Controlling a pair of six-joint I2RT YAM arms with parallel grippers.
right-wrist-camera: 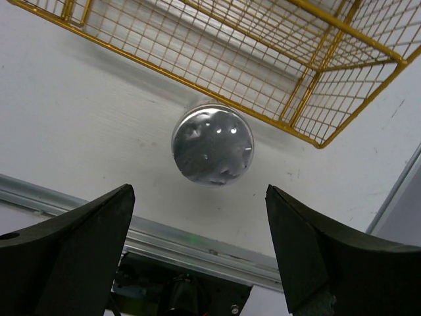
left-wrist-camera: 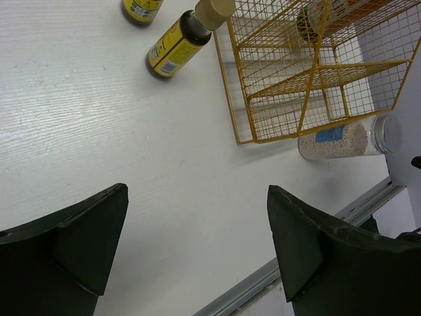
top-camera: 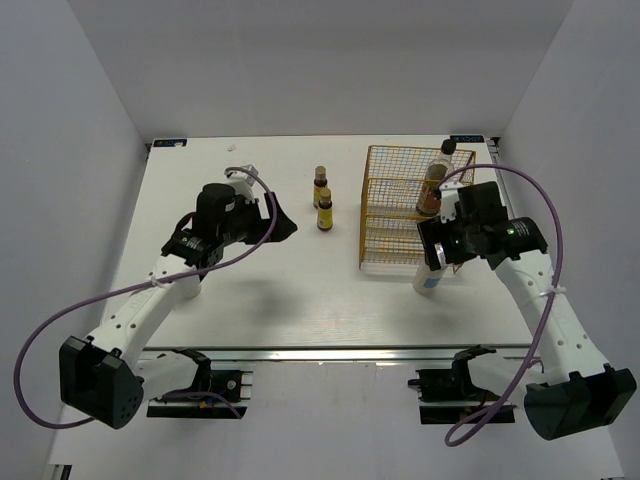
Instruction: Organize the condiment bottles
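The white bottle (right-wrist-camera: 212, 145) stands upright on the table (top-camera: 250, 300) toward its near right corner, just outside the yellow wire basket (top-camera: 400, 148). Its capped end points straight up at the right pincer (right-wrist-camera: 199, 194), which hangs directly above with fingers spread apart. The left pincer (left-wrist-camera: 197, 197), also apart, is just left of the middle of the table.

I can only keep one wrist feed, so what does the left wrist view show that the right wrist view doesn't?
Left wrist only: two small brown yellow-labelled bottles and the blue label on the white cylindrical bottle. Right wrist only: that bottle's silvery lid seen from straight above. Both: the yellow wire basket and the white table.
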